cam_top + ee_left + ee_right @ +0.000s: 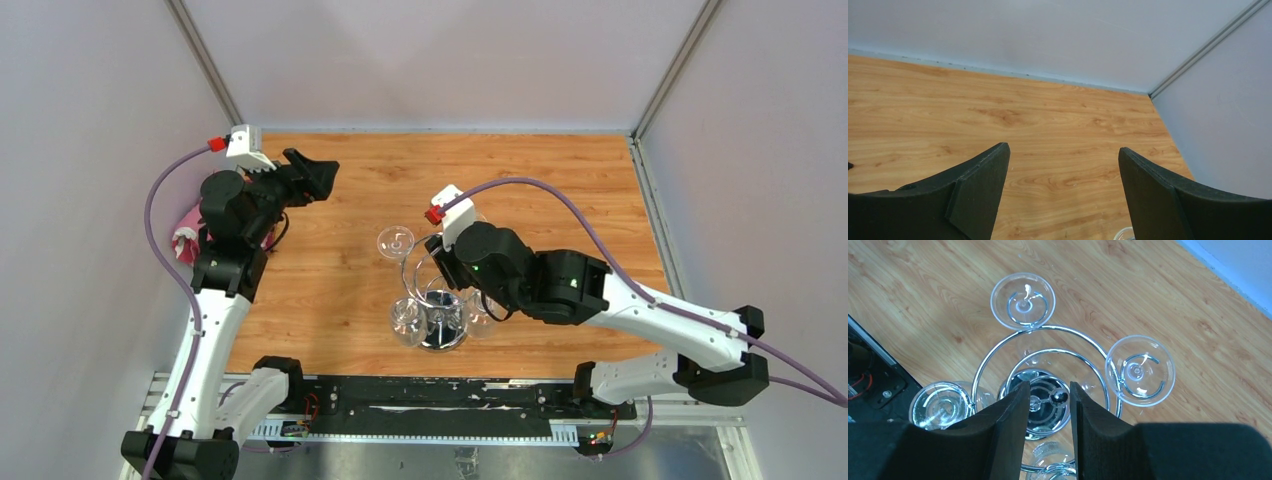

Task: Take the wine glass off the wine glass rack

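Approach is the step in hand: the right hand (1049, 390) hovers over the wine glass rack (1048, 417) on the desk (923, 300), fingers slightly apart, clamping nothing. One wine glass (1139, 371) hangs in its loop, untouched. The next move likely calls for shifting to its stem, closing, then sliding it outward. Off to the side, the left hand (1063, 155) gapes wide.

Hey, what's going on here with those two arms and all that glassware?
The right gripper hangs directly above the chrome wine glass rack, its fingers slightly apart and gripping nothing. Several wine glasses hang upside down from the rack's loops, and none has been lifted off yet. The left gripper is wide open and empty, off at the far left over the table.
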`<action>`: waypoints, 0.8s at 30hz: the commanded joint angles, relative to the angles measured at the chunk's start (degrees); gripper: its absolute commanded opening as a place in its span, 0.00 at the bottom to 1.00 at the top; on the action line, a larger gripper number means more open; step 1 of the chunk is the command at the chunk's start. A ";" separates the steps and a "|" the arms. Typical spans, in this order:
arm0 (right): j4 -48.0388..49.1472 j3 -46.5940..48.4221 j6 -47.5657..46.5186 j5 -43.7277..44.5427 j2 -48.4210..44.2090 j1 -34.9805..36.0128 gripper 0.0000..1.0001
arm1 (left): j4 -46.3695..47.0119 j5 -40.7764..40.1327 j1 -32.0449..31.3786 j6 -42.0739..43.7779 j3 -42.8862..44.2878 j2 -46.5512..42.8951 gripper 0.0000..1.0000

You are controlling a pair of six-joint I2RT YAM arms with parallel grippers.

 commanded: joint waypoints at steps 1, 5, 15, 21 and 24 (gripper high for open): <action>1.50 -3.35 1.01 1.71 1.40 0.75 0.40 | 0.54 0.51 0.28 -0.22 -0.31 -1.34 0.85; 3.28 -5.21 1.10 4.23 2.08 0.75 0.40 | 0.07 0.73 0.27 -0.18 -0.15 -1.41 0.85; 8.52 -8.36 -0.37 8.59 2.54 0.51 0.02 | -0.03 0.01 0.29 0.40 -1.11 -2.07 0.86; 10.84 -9.63 -1.20 11.06 2.80 -0.72 0.00 | 0.08 -0.50 0.29 0.66 -1.73 -1.97 0.86; 11.72 -9.42 -1.66 10.73 3.05 -2.67 0.00 | 0.31 -0.56 0.29 0.59 -1.73 -1.62 0.86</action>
